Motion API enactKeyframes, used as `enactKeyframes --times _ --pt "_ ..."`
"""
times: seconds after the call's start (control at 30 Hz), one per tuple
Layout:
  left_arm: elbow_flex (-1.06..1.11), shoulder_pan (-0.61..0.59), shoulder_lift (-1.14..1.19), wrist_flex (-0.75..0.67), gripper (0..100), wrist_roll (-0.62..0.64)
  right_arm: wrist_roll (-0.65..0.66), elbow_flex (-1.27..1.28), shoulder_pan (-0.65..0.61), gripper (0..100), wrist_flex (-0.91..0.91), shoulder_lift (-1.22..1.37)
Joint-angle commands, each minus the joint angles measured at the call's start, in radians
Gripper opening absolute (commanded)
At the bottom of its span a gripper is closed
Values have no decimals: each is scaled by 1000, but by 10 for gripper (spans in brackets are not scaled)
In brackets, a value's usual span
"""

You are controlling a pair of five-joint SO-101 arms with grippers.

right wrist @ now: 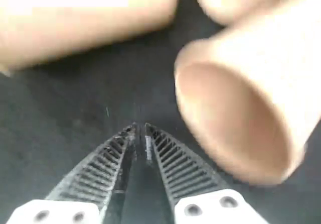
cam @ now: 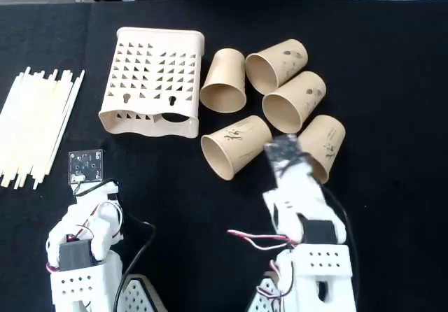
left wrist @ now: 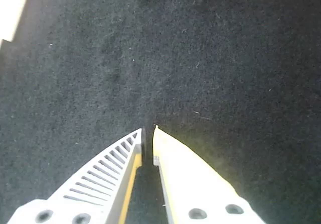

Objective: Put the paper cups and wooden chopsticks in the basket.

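Black cloth (cam: 392,60) covered the table. At the far left the chopsticks (cam: 35,126) lay side by side in a loose row, easy to pinch. Near them the left gripper (left wrist: 148,129) hung over bare cloth, fingers together. The basket (cam: 150,81) lay on its side, mouth seemingly toward the arms, likely for sliding things in. To its right five cups (cam: 234,146) lay toppled. The right gripper (right wrist: 140,127) sat between the two nearest, fingers together, empty.

Two white arms, left arm (cam: 82,245) and right arm (cam: 308,221): black servo blocks, perforated bases, red, white and black cables. The left end effector (left wrist: 148,129): one ribbed, one smooth white finger. The right end effector (right wrist: 139,127): black ribbed fingers, white screw-holed mounts.
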Motion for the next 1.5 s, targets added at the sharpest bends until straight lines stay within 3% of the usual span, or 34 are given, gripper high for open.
enactKeyframes --times 0.0,0.23,0.4,0.63,0.83,1.1,1.37,1.47 --pt "19 -2 -2 0 54 0 173 -186 -150 52 -18 -51" --pt "19 -2 -2 0 54 0 233 -501 -479 169 101 38" --pt "19 -2 -2 0 54 0 307 -622 -572 279 -14 292" --pt "19 -2 -2 0 54 0 428 -625 -572 296 -427 704" --pt "19 -2 -2 0 54 0 440 -653 -552 296 -747 1090" --pt "19 -2 -2 0 54 0 497 -673 -489 293 -1122 1388" --pt "19 -2 -2 0 54 0 497 -768 -451 292 -1312 1566" --pt "19 -2 -2 0 54 0 500 -786 -450 227 -1323 1593"
